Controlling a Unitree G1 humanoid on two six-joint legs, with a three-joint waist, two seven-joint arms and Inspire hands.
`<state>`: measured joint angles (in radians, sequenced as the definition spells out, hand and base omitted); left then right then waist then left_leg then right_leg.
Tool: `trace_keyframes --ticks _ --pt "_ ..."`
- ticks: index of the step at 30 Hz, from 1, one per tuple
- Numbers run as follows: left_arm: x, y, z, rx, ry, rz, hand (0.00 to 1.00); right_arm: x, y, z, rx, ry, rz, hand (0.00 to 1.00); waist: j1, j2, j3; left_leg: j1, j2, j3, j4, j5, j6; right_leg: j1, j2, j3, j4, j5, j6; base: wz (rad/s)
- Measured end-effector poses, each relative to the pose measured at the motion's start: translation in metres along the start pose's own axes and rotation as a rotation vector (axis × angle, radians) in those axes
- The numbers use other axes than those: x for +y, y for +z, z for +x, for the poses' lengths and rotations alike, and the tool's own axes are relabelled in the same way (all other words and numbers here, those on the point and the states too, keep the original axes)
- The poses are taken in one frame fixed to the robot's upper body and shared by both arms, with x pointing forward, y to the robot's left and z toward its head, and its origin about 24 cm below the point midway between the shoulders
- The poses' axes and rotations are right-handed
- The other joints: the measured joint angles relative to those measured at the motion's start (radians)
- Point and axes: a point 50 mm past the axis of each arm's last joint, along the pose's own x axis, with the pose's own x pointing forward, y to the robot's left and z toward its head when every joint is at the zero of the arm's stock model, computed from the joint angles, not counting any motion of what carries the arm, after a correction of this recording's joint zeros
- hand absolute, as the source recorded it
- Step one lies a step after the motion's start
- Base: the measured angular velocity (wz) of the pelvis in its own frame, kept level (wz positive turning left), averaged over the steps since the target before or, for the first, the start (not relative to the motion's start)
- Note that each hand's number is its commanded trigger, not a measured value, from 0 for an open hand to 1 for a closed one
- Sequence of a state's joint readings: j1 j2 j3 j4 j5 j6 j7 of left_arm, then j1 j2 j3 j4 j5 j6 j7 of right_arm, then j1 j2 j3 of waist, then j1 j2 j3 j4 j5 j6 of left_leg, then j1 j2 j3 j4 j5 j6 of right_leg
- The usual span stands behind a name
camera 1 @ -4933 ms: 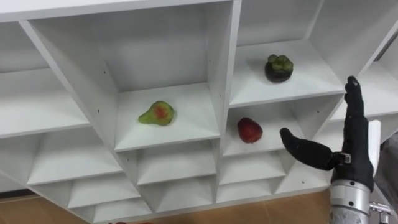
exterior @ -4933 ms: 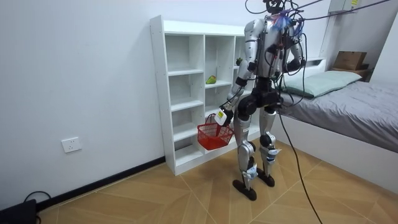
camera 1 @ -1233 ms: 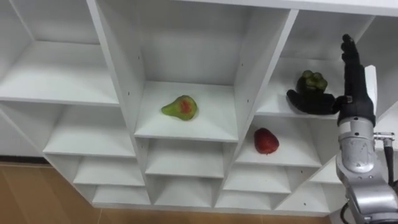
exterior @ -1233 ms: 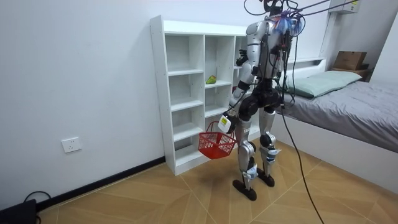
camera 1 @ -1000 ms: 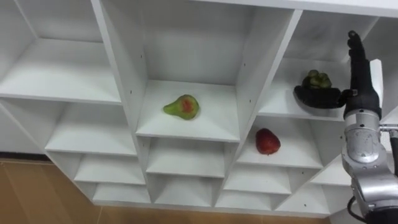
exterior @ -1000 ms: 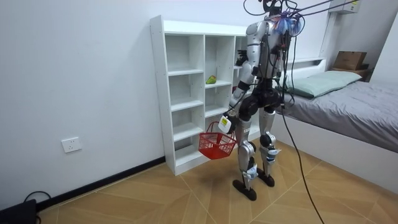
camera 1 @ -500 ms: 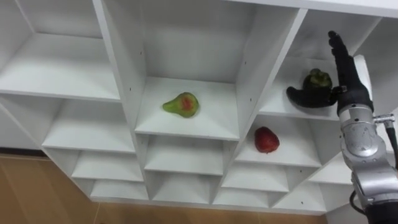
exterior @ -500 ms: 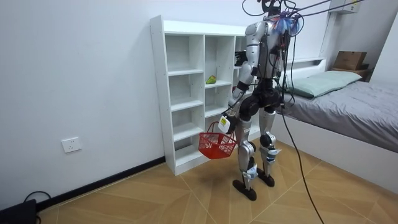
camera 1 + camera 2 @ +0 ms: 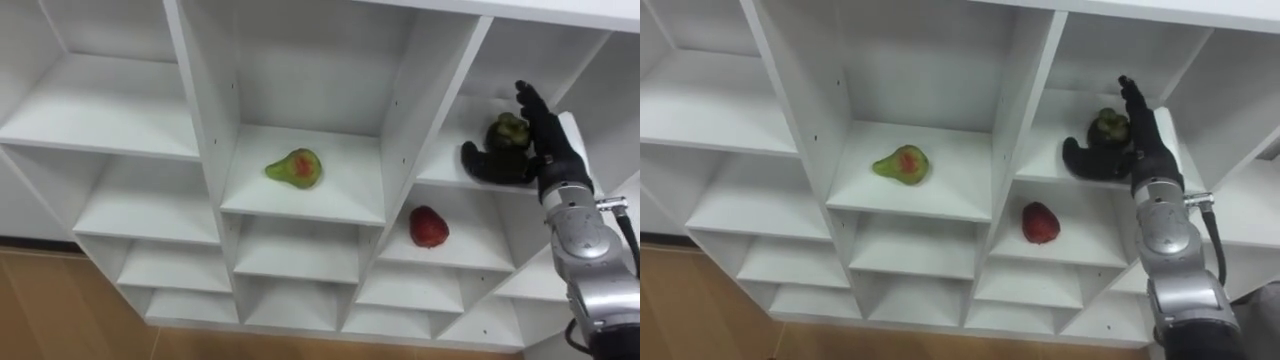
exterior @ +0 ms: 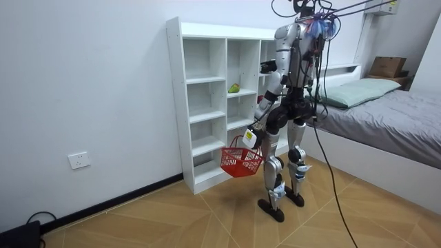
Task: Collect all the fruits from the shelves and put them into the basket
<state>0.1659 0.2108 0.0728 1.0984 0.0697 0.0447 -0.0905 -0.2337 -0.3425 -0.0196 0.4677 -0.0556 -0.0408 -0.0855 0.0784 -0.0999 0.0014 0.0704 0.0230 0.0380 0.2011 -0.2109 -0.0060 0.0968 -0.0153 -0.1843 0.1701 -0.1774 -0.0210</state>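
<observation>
A dark mangosteen (image 9: 506, 131) with a green top sits on the upper right shelf of the white closet (image 10: 195, 117). My right hand (image 9: 547, 152) reaches into that compartment, open. Its thumb lies in front of and under the fruit, and its fingers lean over the fruit's right side. A green pear (image 9: 295, 167) with a red patch lies in the middle compartment. A red fruit (image 9: 428, 226) rests one shelf below the mangosteen. In the room view my left hand (image 10: 247, 133) hangs low by my hip, shut on the handle of a red basket (image 10: 241, 160).
I stand right in front of the closet's right columns. White dividers (image 9: 425, 120) wall off each compartment. A bed (image 10: 386, 117) lies at the room view's right, behind me. Wooden floor (image 10: 172, 220) stretches to the room view's left.
My right hand's fingers have tipped from upright toward the mangosteen and now lean over it. The fruits have not moved. The basket hangs as before.
</observation>
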Motion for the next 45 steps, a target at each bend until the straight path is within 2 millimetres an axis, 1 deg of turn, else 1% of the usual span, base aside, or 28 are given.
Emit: trace_keyframes --ticks 1,4,7,8,9,10,14,17,22,30,38,45 --pt "0.0 0.0 0.0 0.0 0.0 0.001 1.0 0.0 -0.002 0.0 0.007 0.004 -0.002 0.0 0.001 0.004 0.003 0.003 0.0 0.0 -0.002 0.0 0.0 0.004 0.0 -0.001 -0.001 0.0 0.0 0.04" --pt "0.002 0.0 0.0 0.0 0.004 0.003 1.0 0.0 -0.006 0.0 0.019 0.018 -0.006 0.0 0.001 -0.004 -0.0013 0.003 0.0 -0.006 -0.004 0.0 0.0 0.008 0.0 -0.007 -0.003 0.0 0.0 0.05" --pt "0.002 0.0 0.0 0.001 0.005 0.004 1.0 0.0 -0.008 -0.001 0.026 0.024 -0.003 0.0 -0.001 -0.005 -0.0013 0.01 -0.003 -0.01 -0.004 0.0 0.0 0.019 -0.001 -0.009 -0.006 0.0 0.001 0.02" --pt "0.002 0.0 0.0 0.0 0.005 0.005 1.0 0.0 -0.008 -0.001 0.027 0.027 -0.003 0.53 -0.001 -0.005 -0.0013 0.011 -0.003 -0.011 -0.004 0.0 0.0 0.02 -0.001 -0.01 -0.008 -0.001 0.001 0.05" --pt "0.002 0.001 0.0 -0.002 0.005 0.012 1.0 0.0 -0.009 -0.001 0.029 0.029 -0.003 0.8 -0.002 -0.005 -0.0012 0.011 -0.004 -0.012 -0.004 -0.001 0.0 0.024 -0.001 -0.011 -0.014 0.0 0.001 0.03" --pt "0.002 0.001 0.0 -0.003 0.003 0.02 1.0 0.001 -0.008 -0.001 0.028 0.03 -0.003 1.0 -0.003 -0.005 -0.0013 0.011 -0.004 -0.013 -0.004 -0.001 0.0 0.025 -0.001 -0.011 -0.016 0.0 0.001 0.0" --pt "0.002 0.002 0.0 -0.003 0.003 0.021 1.0 -0.003 -0.008 0.0 0.018 0.017 -0.013 1.0 -0.004 -0.003 -0.0009 0.012 -0.003 -0.013 -0.004 -0.001 0.0 0.025 0.0 -0.011 -0.016 0.0 0.001 0.0" --pt "0.002 0.002 0.0 -0.002 0.002 0.021 1.0 -0.012 -0.009 0.0 0.016 -0.005 -0.032 1.0 -0.003 -0.002 -0.0004 0.013 -0.002 -0.013 -0.006 -0.001 0.0 0.025 0.001 -0.011 -0.016 0.0 0.001 0.0" --pt "0.0 0.002 0.0 -0.001 -0.006 0.04 1.0 -0.02 -0.008 0.003 0.012 -0.034 -0.051 1.0 -0.003 0.01 0.0005 0.03 -0.001 -0.012 -0.019 -0.001 0.0 0.036 0.002 -0.01 -0.016 0.0 0.001 0.0" --pt "-0.001 0.003 0.001 -0.002 -0.009 0.047 1.0 -0.021 -0.006 0.004 0.01 -0.038 -0.052 1.0 -0.002 0.013 0.0011 0.03 -0.001 -0.012 -0.02 -0.001 0.0 0.036 0.002 -0.01 -0.017 0.0 0.001 0.0" --pt "-0.002 0.003 0.001 0.012 -0.013 0.055 1.0 -0.016 -0.006 0.004 0.018 -0.003 -0.061 1.0 0.003 0.018 0.0009 0.042 -0.001 -0.012 -0.021 -0.001 0.0 0.046 0.002 -0.008 -0.017 0.0 0.001 0.0" --pt "-0.003 0.004 0.001 0.011 -0.017 0.055 1.0 -0.014 -0.002 0.004 0.001 0.006 -0.101 1.0 0.006 0.024 -0.0012 0.043 -0.001 -0.009 -0.022 -0.001 0.0 0.045 0.002 0.0 -0.016 0.0 0.001 0.0"
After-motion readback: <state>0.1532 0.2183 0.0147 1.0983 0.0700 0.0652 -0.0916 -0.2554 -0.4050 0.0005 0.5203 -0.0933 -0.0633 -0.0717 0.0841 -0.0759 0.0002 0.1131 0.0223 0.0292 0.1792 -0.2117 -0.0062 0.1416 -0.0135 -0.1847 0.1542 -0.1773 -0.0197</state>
